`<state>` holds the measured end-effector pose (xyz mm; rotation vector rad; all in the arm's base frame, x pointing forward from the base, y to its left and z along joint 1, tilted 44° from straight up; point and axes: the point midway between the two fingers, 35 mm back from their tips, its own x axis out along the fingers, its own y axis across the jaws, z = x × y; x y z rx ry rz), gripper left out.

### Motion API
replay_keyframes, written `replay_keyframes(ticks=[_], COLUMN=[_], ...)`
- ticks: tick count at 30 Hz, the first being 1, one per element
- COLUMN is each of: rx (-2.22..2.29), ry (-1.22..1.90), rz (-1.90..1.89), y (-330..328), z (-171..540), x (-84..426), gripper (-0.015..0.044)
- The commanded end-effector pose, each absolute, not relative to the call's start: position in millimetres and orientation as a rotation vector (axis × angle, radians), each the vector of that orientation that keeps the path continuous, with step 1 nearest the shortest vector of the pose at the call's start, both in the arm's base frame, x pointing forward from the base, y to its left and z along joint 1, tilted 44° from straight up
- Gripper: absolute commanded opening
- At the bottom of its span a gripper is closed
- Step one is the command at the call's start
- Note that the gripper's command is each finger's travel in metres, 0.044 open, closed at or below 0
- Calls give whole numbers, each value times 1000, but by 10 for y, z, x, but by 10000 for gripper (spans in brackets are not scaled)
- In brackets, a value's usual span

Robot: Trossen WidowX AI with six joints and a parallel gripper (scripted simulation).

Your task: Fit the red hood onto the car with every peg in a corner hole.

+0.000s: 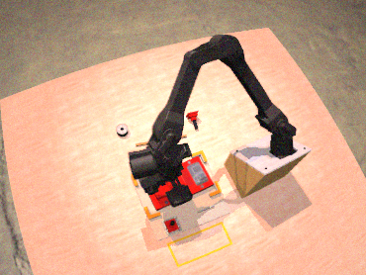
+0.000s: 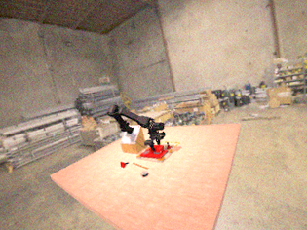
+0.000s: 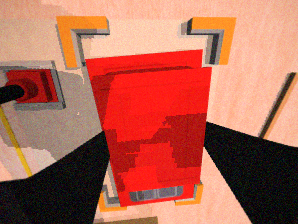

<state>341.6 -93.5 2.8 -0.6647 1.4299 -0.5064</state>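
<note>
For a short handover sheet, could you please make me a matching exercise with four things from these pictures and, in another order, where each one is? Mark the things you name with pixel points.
Things:
1. Red car hood with a flat roof (image 3: 155,100)
2. Small white-topped round part with a dark centre (image 1: 122,130)
3. Orange corner brackets (image 1: 153,214) (image 3: 227,37)
4. Wooden block with a pale top (image 1: 247,180) (image 2: 132,145)

Places:
A. Under the arm's base
B. Between the gripper's fingers
C. Around the red chassis (image 1: 204,173)
D. Lying on the table, away from the jig

Pairs: 1-B, 2-D, 3-C, 4-A

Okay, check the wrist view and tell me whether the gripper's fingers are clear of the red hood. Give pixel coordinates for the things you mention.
No, the gripper (image 1: 179,185) (image 3: 154,129) has the red hood (image 3: 155,115) between its two black fingers.
</note>
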Motion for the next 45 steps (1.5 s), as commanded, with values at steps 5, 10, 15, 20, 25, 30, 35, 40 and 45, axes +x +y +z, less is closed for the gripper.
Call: replay_keyframes(ticks=[5, 10, 15, 20, 25, 30, 35, 40, 45], rx=[-672, -672, -672, -672, -672, -672, -672, -672, -673], ry=[1437, 1437, 1437, 1437, 1437, 1437, 1437, 1437, 1437], rz=[-503, -503, -503, -503, -503, -503, -503, -503, -503], y=[-949, -949, -949, -949, -953, -967, -981, -996, -1010], z=[7, 7, 7, 7, 2, -13, -28, -43, -58], x=[3410, 3410, 3410, 3410, 3411, 3413, 3415, 3417, 3419], gripper=[0, 0, 0, 0, 0, 0, 0, 0, 0])
